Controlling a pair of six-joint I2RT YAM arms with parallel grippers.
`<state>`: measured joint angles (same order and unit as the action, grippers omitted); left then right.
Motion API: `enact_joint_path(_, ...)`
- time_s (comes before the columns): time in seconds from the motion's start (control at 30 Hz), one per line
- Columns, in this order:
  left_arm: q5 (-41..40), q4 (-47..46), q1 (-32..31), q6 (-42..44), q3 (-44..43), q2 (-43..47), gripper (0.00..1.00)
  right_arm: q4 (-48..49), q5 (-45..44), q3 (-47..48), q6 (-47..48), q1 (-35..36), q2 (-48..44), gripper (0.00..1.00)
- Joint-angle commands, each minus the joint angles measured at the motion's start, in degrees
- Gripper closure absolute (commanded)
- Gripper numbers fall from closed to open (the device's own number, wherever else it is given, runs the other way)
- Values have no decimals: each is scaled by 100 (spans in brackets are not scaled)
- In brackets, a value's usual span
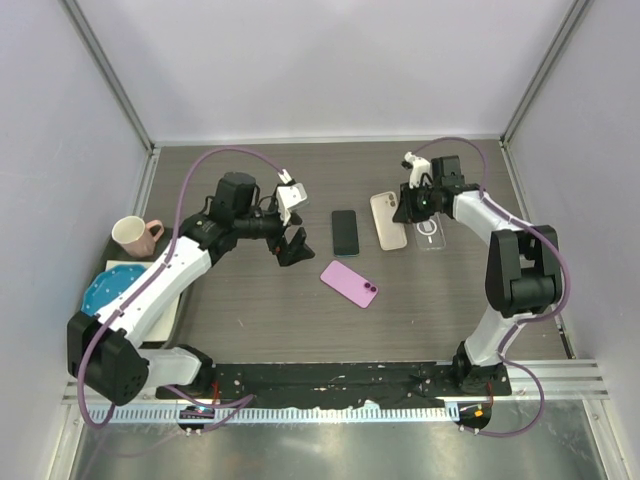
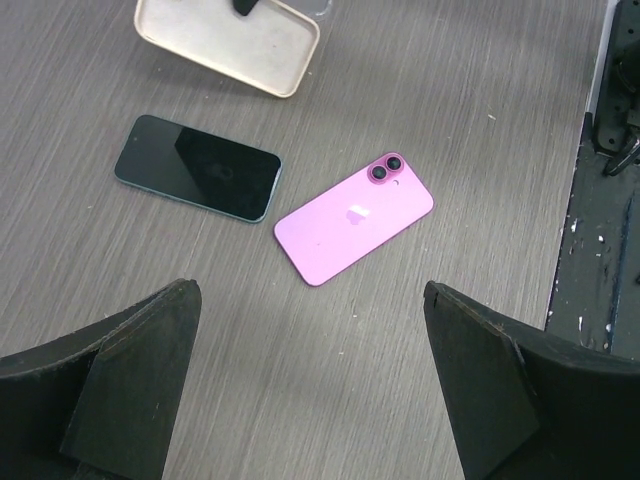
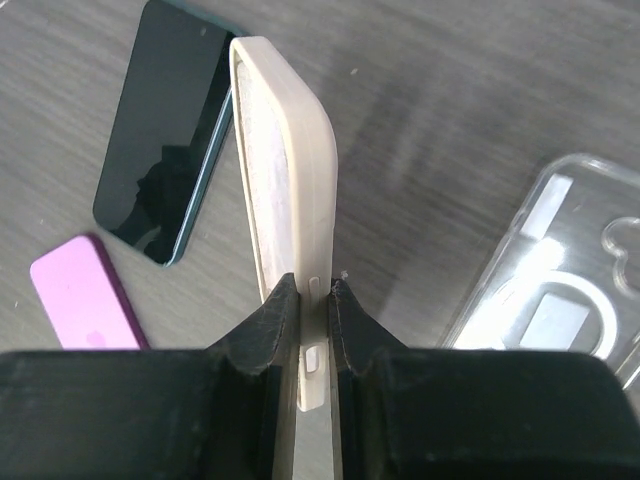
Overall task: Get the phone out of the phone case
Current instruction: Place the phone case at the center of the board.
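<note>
No legible writing anywhere. The pink phone point(image 2: 353, 218) carries only a small pale logo on its back. It lies back-up on the bench point(image 1: 250, 310), apart from both cases, with its long axis diagonal and its lenses toward the near right. The dark phone point(image 1: 345, 232) lies just beyond it. The left claw point(image 1: 291, 246) hangs wide and empty. The right claw point(image 3: 315, 285) is pinched narrow on the side wall of the beige case point(image 3: 285, 160). The right wrist view shows that grip, with the case edge-on beside the clear case point(image 3: 560, 290).

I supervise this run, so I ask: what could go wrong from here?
The right hand grips only one thin wall of the beige case, which may slip or bend. The tilted case stands next to the dark phone and could drop on it. The open left hand, if lowered, might push the pink phone.
</note>
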<state>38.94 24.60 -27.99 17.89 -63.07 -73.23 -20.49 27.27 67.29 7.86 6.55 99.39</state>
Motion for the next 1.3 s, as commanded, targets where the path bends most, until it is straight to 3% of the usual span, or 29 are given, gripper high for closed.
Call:
enact_joint_path(0.0,0,-377,21,-84,66,213,4,115,-423,434,-153,-13,264,99)
enact_joint_path(0.27,35,-456,13,-136,119,213,4,72,-969,399,-4,-13,449,97)
enact_joint_path(0.4,61,-491,21,-189,128,178,4,-86,-1057,452,84,-4,581,85)
enact_joint_path(0.5,61,-518,21,-198,137,143,3,-210,-1232,540,198,5,783,82)
enact_joint_path(0.6,88,-553,21,-225,137,116,4,-218,-1268,557,243,5,932,83)
enact_joint_path(0.7,88,-544,13,-242,146,90,4,-359,-1145,654,208,5,1038,96)
enact_joint_path(0.77,88,-544,13,-233,146,99,4,-516,-1110,759,216,5,1056,95)
enact_joint_path(0.87,79,-553,21,-233,146,99,4,-596,-1153,742,286,13,951,82)
enact_joint_path(0.9,70,-561,21,-233,163,99,4,-614,-1214,690,304,31,872,69)
enact_joint_path(1.0,87,-588,21,-242,181,81,4,-631,-1390,645,374,66,792,52)
enact_joint_path(1.27,105,-579,21,-286,181,107,4,-825,-1593,733,445,119,275,40)
